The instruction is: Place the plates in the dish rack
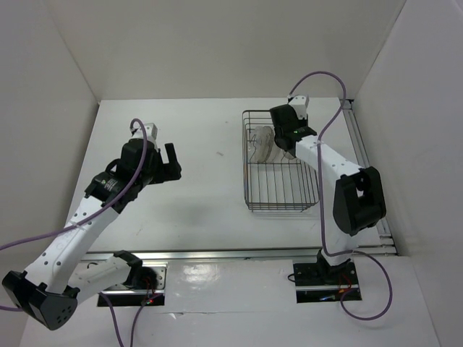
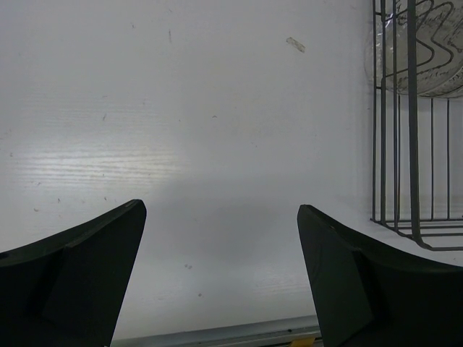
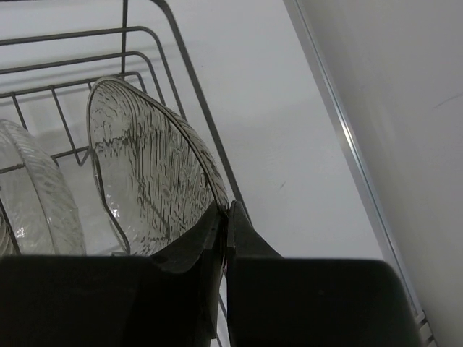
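Note:
The dark wire dish rack (image 1: pixel 282 207) stands right of centre. Upright plates (image 1: pixel 262 143) stand in its far end. My right gripper (image 1: pixel 284 136) reaches into the rack. In the right wrist view it (image 3: pixel 225 207) is shut on the rim of a greyish plate with dark streaks (image 3: pixel 148 173), held upright beside the rack's side wire (image 3: pixel 195 94). A clear plate (image 3: pixel 36 195) stands to its left. My left gripper (image 1: pixel 172 160) is open and empty above the bare table, left of the rack. Its wrist view shows the open gripper (image 2: pixel 221 210), the rack's wall (image 2: pixel 412 144) and a plate (image 2: pixel 427 50) behind it.
White walls close in the table on the left, back and right. A metal rail (image 1: pixel 362 152) runs along the table's right edge, close to the rack. Another rail (image 1: pixel 239 254) runs along the near edge by the arm bases.

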`<state>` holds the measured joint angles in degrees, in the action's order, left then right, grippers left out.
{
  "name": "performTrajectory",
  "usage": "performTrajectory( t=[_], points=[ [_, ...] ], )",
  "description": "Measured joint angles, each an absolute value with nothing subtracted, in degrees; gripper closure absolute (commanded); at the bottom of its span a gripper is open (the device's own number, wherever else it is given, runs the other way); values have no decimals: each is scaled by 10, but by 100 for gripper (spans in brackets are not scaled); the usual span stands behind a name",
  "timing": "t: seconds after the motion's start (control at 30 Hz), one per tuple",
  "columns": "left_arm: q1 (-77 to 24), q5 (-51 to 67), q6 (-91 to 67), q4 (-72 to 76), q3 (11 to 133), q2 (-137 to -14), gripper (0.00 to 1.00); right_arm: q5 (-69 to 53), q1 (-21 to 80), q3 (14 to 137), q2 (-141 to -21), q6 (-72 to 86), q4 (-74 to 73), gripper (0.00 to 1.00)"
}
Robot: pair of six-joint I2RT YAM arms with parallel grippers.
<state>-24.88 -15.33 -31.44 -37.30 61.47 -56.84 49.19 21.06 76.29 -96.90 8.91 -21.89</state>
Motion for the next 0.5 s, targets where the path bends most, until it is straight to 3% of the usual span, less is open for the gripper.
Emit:
performTrajectory(
  t=[0.07,0.1,0.17,0.23,0.3,0.33,0.47,0.5],
  points=[
    [-248,-152,-314,-373,615,-568,0,493,216,766,-982,89,-219,90],
    [-247,-152,-314,-373,615,-568,0,493,218,767,-988,89,-219,82],
    [-245,-151,-314,-373,613,-568,0,492,220,773,-1000,88,-219,74],
    [-244,-151,-314,-373,610,-568,0,491,220,781,-1008,88,-218,53],
    [-244,-151,-313,-373,607,-568,0,490,222,786,-1010,85,-218,43],
    [-244,-151,-312,-373,607,-568,0,489,222,788,-1010,84,-218,29],
    [-244,-151,-312,-373,606,-568,0,486,224,805,-1010,80,-215,18],
    [-244,-151,-312,-373,606,-568,0,482,224,810,-1010,79,-215,11]
  ],
)
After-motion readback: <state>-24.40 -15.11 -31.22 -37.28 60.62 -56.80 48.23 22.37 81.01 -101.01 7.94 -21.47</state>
